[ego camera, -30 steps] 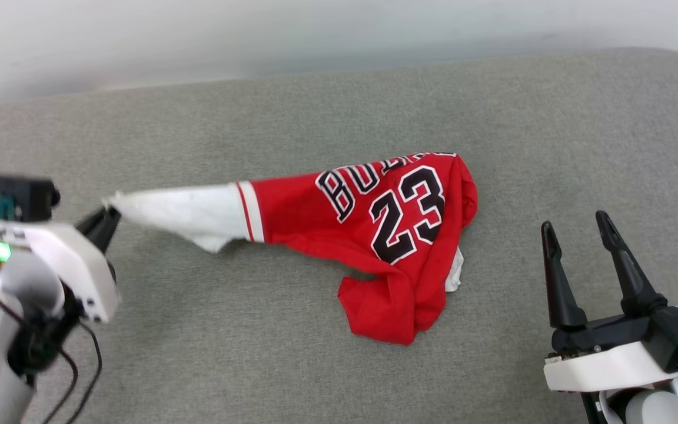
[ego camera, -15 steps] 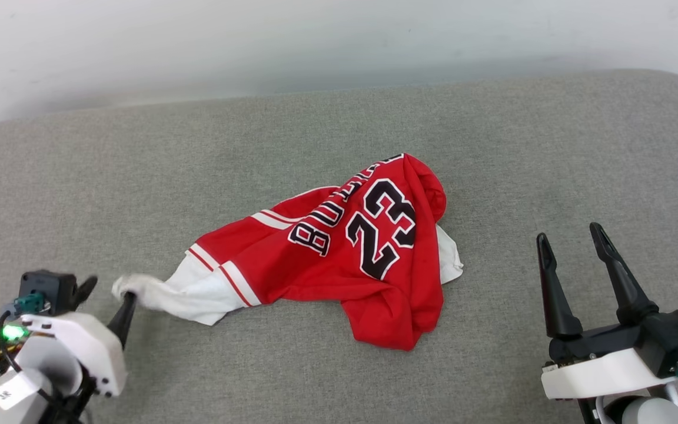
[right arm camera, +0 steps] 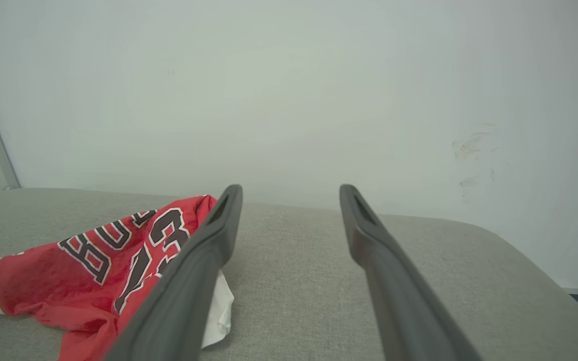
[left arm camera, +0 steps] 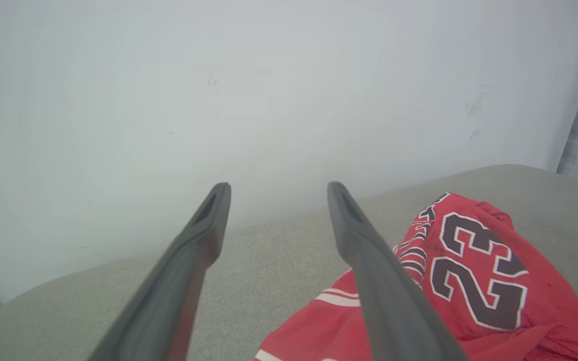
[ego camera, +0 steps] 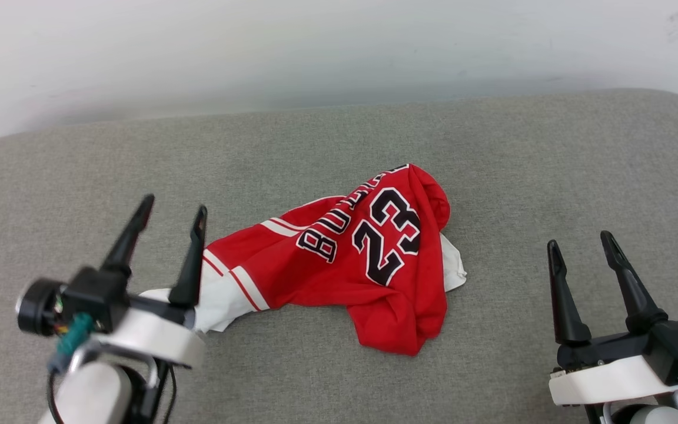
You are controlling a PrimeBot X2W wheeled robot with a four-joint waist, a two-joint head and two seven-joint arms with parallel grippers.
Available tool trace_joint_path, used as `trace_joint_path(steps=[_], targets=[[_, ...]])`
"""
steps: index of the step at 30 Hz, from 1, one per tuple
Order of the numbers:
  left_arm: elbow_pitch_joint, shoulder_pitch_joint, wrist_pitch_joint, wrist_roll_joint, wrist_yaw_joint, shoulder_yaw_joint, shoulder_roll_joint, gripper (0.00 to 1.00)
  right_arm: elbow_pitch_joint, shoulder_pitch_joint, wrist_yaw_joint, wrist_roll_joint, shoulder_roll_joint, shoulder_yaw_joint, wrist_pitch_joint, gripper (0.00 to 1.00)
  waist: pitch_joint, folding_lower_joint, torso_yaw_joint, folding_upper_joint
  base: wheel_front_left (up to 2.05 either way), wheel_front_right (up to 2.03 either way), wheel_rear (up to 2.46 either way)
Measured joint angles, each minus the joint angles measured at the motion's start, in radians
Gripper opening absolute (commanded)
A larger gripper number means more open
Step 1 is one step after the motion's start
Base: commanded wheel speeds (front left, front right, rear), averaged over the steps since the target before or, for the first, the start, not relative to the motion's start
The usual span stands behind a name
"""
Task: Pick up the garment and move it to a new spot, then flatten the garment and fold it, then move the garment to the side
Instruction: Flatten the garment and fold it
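Note:
The garment (ego camera: 368,259) is a red jersey T-shirt with white sleeves and a black number 23, lying crumpled in the middle of the grey cushion (ego camera: 327,135). One white sleeve stretches toward the lower left, partly hidden behind my left gripper (ego camera: 174,209). That gripper hangs open above the sleeve, nothing between its fingers. The left wrist view has the garment (left arm camera: 469,281) to the right of the fingers. My right gripper (ego camera: 580,244) stands open at the lower right, apart from the cloth. The garment (right arm camera: 98,260) lies left of its fingers in the right wrist view.
A pale wall (ego camera: 339,47) runs behind the cushion's far edge. The cushion rounds off at the far right corner (ego camera: 674,103). Bare grey fabric lies around the garment on all sides.
My left gripper opened and let go of the white sleeve, then rose and turned its fingers up. The garment slumped onto the cushion. The camera tilted slightly. The right gripper stayed put.

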Motion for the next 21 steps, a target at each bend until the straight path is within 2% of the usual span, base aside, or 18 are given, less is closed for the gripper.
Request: trace_joint_path(steps=[3,6,12,16,21], targets=[[-0.061,0.086,0.000,0.058,0.008,0.034,-0.062,1.00,-0.005,0.002,0.000,-0.004,0.000,0.000,0.000,1.00,-0.004,0.0000,0.004,0.0000,0.00,0.00,0.00],[-0.084,0.137,0.000,0.090,-0.011,0.054,-0.108,1.00,-0.009,0.009,0.000,-0.009,0.000,-0.002,0.000,1.00,-0.004,0.0000,0.009,0.0000,0.00,0.00,0.00],[-0.044,0.154,0.027,0.097,-0.084,0.012,-0.130,1.00,-0.013,0.008,0.000,-0.018,0.000,0.000,0.000,1.00,0.013,0.0001,0.016,0.0000,0.00,0.00,0.00],[-0.045,0.072,0.182,0.063,-0.142,-0.050,-0.144,1.00,-0.013,0.006,0.000,-0.021,0.000,0.015,0.000,1.00,0.034,0.0001,0.012,0.0000,0.00,0.00,0.00],[-0.056,-0.024,0.488,-0.016,-0.188,-0.136,-0.169,1.00,-0.013,-0.004,0.000,-0.028,0.000,0.025,0.000,1.00,0.071,0.0001,-0.003,0.0000,0.00,0.00,0.00]])
